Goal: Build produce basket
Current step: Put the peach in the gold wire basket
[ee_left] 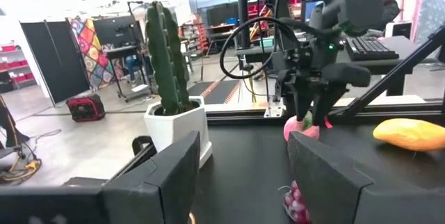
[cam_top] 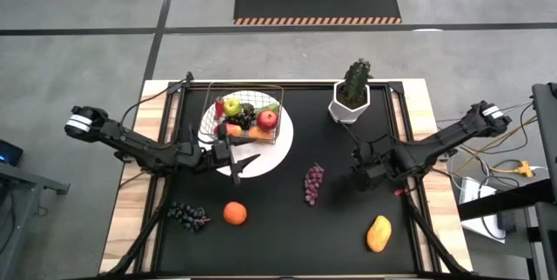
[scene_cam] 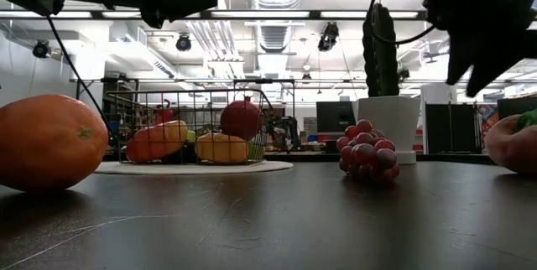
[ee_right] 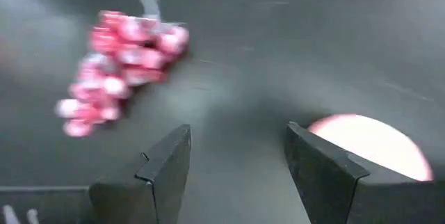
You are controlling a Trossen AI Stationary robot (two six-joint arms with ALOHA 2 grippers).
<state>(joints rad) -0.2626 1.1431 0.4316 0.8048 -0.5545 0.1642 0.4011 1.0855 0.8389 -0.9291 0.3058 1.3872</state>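
High view: 1 black table mat [cam_top: 287, 228] carries everything, with 2 dark arms reaching in from its sides. Next in size is 1 round white plate [cam_top: 277, 154], and on it stands 1 wire basket [cam_top: 277, 90] holding about 8 pieces of produce, among them 1 green apple [cam_top: 232, 106], 1 red apple [cam_top: 267, 119] and 1 orange-yellow piece [cam_top: 233, 130]; the rest are too crowded to name. Beside the plate, toward the right arm, sits 1 white pot with a cactus [cam_top: 352, 94].

Loose on the mat lie 2 grape bunches: 1 reddish-purple bunch [cam_top: 312, 183] near the centre and 1 dark bunch [cam_top: 187, 216] on the left arm's side. Just beside the dark bunch is 1 orange [cam_top: 235, 214]. 1 yellow mango [cam_top: 378, 233] lies on the right arm's side, well apart from the basket.

1 pink peach [ee_right: 372, 144] lies just beside the right gripper [cam_top: 365, 174], whose fingers stand parted with nothing between them. The left gripper [cam_top: 239, 165] hovers over the plate's edge beside the basket, its fingers likewise apart and empty.
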